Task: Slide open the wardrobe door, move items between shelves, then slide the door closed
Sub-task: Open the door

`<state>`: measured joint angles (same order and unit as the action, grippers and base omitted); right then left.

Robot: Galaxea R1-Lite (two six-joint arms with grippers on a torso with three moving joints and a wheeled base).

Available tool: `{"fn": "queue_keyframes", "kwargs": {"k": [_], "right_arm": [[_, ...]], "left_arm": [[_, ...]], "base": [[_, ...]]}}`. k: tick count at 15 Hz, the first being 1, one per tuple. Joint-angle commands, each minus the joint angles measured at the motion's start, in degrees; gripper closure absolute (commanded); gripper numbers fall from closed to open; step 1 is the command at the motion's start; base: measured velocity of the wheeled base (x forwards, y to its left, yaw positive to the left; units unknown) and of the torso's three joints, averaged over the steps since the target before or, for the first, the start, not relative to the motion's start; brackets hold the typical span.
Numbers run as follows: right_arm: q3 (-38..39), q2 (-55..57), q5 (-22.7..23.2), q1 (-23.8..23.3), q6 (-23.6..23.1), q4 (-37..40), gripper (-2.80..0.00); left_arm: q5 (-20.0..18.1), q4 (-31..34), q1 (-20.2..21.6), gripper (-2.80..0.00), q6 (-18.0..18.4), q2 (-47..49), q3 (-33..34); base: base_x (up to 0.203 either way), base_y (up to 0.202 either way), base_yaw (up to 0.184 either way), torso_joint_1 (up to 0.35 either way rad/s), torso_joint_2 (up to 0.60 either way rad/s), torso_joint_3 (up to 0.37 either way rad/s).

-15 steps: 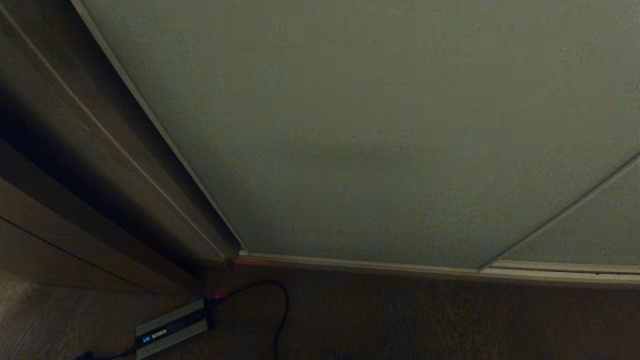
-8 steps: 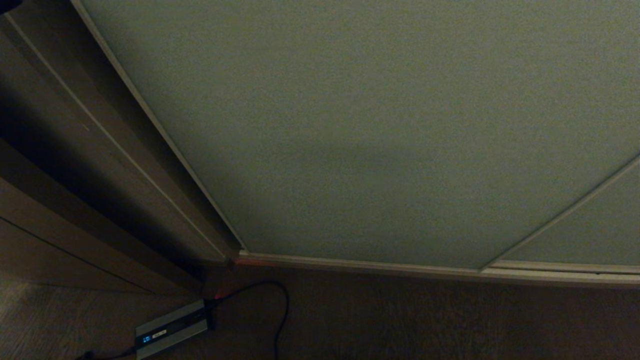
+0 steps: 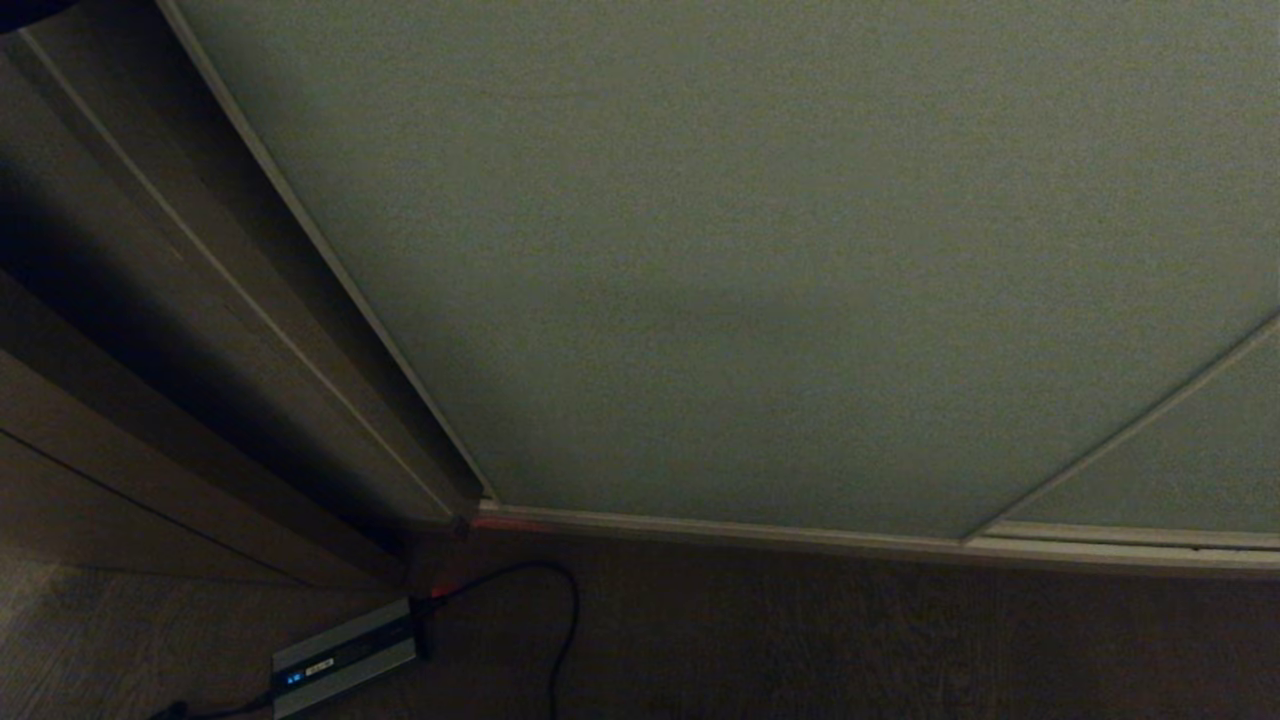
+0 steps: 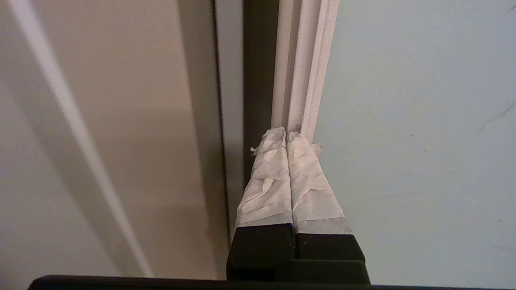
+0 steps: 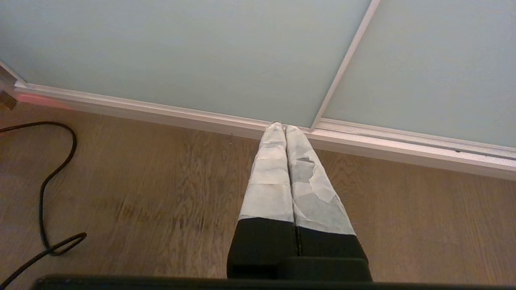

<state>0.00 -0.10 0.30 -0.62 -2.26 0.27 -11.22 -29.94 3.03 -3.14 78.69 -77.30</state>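
The sliding wardrobe door (image 3: 760,260) is a grey-green panel filling most of the head view, standing against the brown casing. In the left wrist view my left gripper (image 4: 287,135) is shut, with nothing between its taped fingers (image 4: 268,181). Its tips rest at the door's pale metal frame (image 4: 300,72), beside the panel (image 4: 415,121). A dark bit of that arm (image 3: 30,8) shows in the head view's top left corner. My right gripper (image 5: 281,127) hangs shut and empty, parked low and pointing at the bottom rail (image 5: 169,110). The items and the shelves are hidden behind the door.
Brown wooden casing (image 3: 170,330) borders the door on the left, with a dark gap (image 4: 260,60) beside the frame. A second panel (image 3: 1190,460) overlaps at the right. On the wooden floor (image 5: 161,193) lie a grey box (image 3: 340,655) and a looping black cable (image 3: 565,620).
A dark part of my left arm has come into the head view's top left corner. The door's bottom corner sits where it was.
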Motion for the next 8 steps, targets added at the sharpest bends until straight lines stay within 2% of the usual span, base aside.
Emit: {"fn": "queue_keyframes", "kwargs": {"k": [1,4,8], "right_arm": [[0.2,0.1,0.0,0.0,0.0,0.0,0.00],[0.2,0.1,0.0,0.0,0.0,0.0,0.00],[0.2,0.0,0.0,0.0,0.0,0.0,0.00]], "left_arm": [[-0.4,0.3,-2.0,0.00,0.4,0.5,-0.4],[-0.4,2.0,-6.0,0.00,1.6,0.1,-0.4],[0.1,3.4,-13.5,0.00,3.1,-0.4,-0.2]], "base": [[0.000,0.000,0.000,0.000,0.00,0.000],[0.000,0.000,0.000,0.000,0.00,0.000],[0.000,0.000,0.000,0.000,0.00,0.000]]}}
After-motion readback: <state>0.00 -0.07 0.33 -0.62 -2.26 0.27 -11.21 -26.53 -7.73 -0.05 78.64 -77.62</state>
